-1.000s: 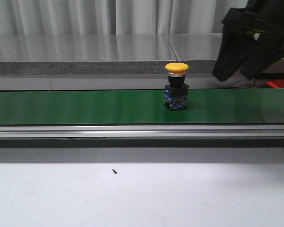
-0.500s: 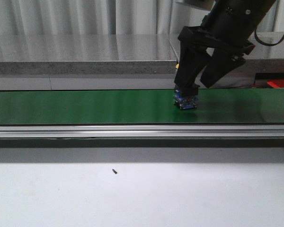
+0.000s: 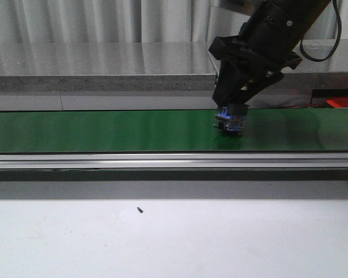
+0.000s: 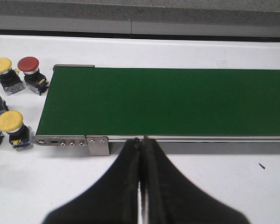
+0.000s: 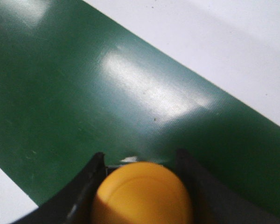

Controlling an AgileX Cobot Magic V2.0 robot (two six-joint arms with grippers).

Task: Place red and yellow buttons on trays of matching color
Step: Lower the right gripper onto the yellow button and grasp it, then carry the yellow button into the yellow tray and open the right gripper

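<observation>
The right arm (image 3: pixel 281 26) was matte black, a rounded barrel section ending in a blocky, angular wrist housing, with small pale screw heads dotting its casing. A black cable (image 3: pixel 325 43) looped out beside it. Its gripper (image 3: pixel 239 95) had two broad, wedge-shaped black fingers. The left gripper (image 4: pixel 141 186) was likewise black, its two fingers (image 4: pixel 119 196) wide at the base and tapering to narrow tips with slightly textured surfaces.

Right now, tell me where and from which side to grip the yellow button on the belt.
Grip the yellow button from above, fingers on opposite sides just under its domed cap. It stands upright on the green conveyor belt, and the cap overhangs a narrower body, likely keeping it from slipping. The right gripper already straddles it this way.
</observation>
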